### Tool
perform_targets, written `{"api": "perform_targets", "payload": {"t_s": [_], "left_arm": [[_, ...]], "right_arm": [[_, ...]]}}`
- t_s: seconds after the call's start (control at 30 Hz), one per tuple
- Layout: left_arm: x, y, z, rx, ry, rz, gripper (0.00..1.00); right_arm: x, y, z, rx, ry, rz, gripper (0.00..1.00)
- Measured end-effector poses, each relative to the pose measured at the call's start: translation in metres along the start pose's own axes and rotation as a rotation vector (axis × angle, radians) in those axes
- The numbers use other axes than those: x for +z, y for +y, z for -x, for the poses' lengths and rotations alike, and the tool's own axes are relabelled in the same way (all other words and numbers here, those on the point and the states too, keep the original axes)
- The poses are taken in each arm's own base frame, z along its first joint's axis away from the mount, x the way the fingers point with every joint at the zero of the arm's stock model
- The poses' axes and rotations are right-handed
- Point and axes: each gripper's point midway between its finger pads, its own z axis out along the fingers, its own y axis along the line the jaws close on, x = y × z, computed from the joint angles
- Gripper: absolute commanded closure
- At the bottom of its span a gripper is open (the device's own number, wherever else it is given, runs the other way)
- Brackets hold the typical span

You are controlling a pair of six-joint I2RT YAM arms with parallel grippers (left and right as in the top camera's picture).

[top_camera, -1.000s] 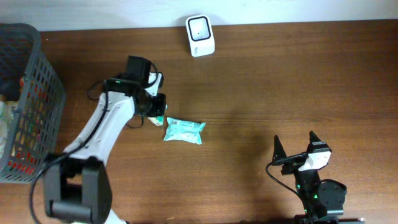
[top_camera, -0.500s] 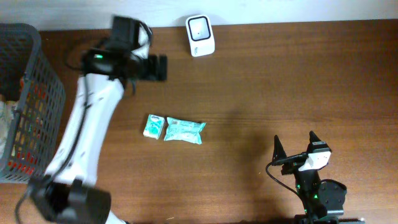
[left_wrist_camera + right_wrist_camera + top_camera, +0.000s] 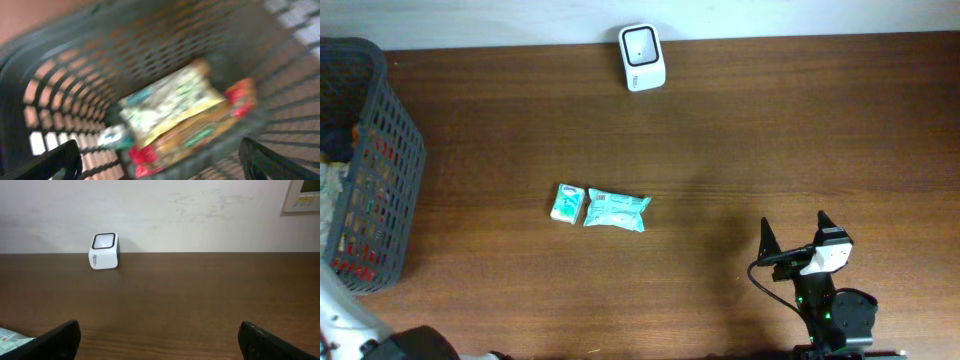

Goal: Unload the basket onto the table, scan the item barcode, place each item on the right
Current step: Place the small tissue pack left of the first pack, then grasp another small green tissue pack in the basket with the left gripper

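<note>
Two packets point(image 3: 617, 210) mid-table, basket point(image 3: 150, 50) contents blurred

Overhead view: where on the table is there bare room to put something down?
The whole right half, from the scanner to the right arm, is bare wood. So is the strip between the basket and the two packets. The basket itself is crowded.

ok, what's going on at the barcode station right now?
Nothing is being handled. The left gripper hangs open over the grey basket, looking down on the snack packets inside it. A small teal pack and a larger teal packet lie side by side in the middle of the table, well short of the white scanner at the far edge. The right gripper sits open and empty, facing the scanner.
</note>
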Motion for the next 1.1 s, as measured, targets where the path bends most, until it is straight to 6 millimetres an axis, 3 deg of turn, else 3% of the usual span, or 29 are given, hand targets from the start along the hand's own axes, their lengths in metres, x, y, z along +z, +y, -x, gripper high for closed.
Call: {"api": "perform_targets", "payload": {"t_s": [0.07, 0.27, 0.43, 0.63, 0.67, 0.73, 0.77, 0.83, 0.9, 1.1], "left_arm": [[0.029, 0.024, -0.024, 0.019, 0.082, 0.057, 0.01], [0.114, 0.062, -0.085, 0.218, 0.307, 0.116, 0.0], [0.145, 0.073, -0.1, 0.297, 0.369, 0.102, 0.12], [0.177, 0.079, -0.126, 0.379, 0.461, 0.084, 0.11], [0.184, 0.078, -0.133, 0.39, 0.482, 0.079, 0.16], [0.192, 0.078, -0.141, 0.404, 0.511, 0.076, 0.54], [0.196, 0.08, -0.144, 0.403, 0.52, 0.08, 0.66], [0.198, 0.084, -0.147, 0.405, 0.53, 0.089, 0.7], [0.198, 0.086, -0.147, 0.402, 0.531, 0.091, 1.0], [0.197, 0.082, -0.147, 0.406, 0.531, 0.084, 1.0]], "right_arm": [[0.0, 0.0, 0.0, 0.0, 0.0, 0.0, 0.01], [0.0, 0.0, 0.0, 0.0, 0.0, 0.0, 0.01], [0.0, 0.0, 0.0, 0.0, 0.0, 0.0, 0.01], [0.0, 0.0, 0.0, 0.0, 0.0, 0.0, 0.01], [0.0, 0.0, 0.0, 0.0, 0.0, 0.0, 0.01], [0.0, 0.0, 0.0, 0.0, 0.0, 0.0, 0.01], [0.0, 0.0, 0.0, 0.0, 0.0, 0.0, 0.01], [0.0, 0.0, 0.0, -0.001, 0.0, 0.0, 0.01], [0.0, 0.0, 0.0, 0.0, 0.0, 0.0, 0.01], [0.0, 0.0, 0.0, 0.0, 0.0, 0.0, 0.01]]}}
